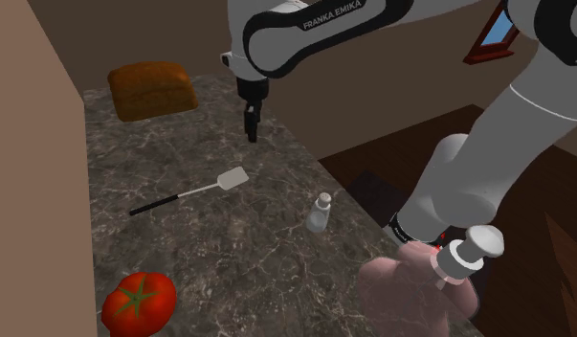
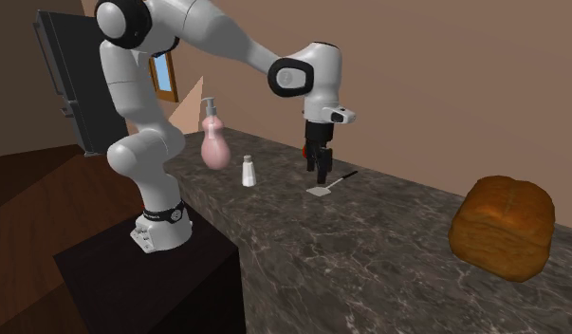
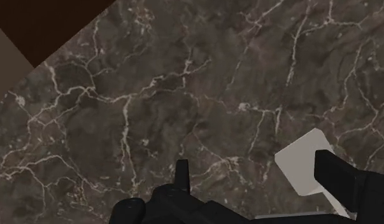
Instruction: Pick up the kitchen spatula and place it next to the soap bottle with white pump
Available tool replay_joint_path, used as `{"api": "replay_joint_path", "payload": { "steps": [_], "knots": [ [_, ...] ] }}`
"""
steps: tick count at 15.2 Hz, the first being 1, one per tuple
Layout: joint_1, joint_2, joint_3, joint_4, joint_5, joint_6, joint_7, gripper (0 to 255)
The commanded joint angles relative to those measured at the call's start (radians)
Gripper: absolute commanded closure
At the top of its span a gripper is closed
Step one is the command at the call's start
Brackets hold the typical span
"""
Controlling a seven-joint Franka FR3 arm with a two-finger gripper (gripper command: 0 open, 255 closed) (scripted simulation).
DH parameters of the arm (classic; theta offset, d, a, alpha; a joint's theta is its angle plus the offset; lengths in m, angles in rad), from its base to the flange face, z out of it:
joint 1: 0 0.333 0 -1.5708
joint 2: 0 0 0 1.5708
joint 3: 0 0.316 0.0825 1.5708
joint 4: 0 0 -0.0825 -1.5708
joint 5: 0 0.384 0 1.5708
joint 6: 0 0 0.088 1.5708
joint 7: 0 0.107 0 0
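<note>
Kitchen spatula (image 1: 190, 191) flat on the dark marbled counter (image 1: 181, 258), with the gripper (image 1: 250, 123) hovering open and empty over it.
Its white blade lies just beside one spread finger, and its dark handle points away from the gripper. Past the blade towards the stand are a small shaker (image 1: 320, 213) and then the pink soap bottle (image 1: 420, 287) with white pump, well apart from the gripper. A bread loaf (image 1: 152, 89) and a tomato (image 1: 138, 302) sit farther off.
</note>
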Motion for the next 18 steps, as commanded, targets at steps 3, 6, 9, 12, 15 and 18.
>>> {"api": "replay_joint_path", "payload": {
  "steps": [3,6,9,12,15,18],
  "knots": [
    [0.040,0.093,0.037,0.071,0.010,0.041,-0.067,0],
    [0.068,0.155,0.065,0.116,0.013,0.073,-0.116,0],
    [0.095,0.213,0.094,0.160,0.013,0.101,-0.163,0],
    [0.123,0.268,0.124,0.203,0.009,0.126,-0.209,0],
    [0.151,0.319,0.154,0.242,0.002,0.150,-0.253,0],
    [0.154,0.336,0.155,0.235,-0.003,0.174,-0.252,0]
  ]
}}
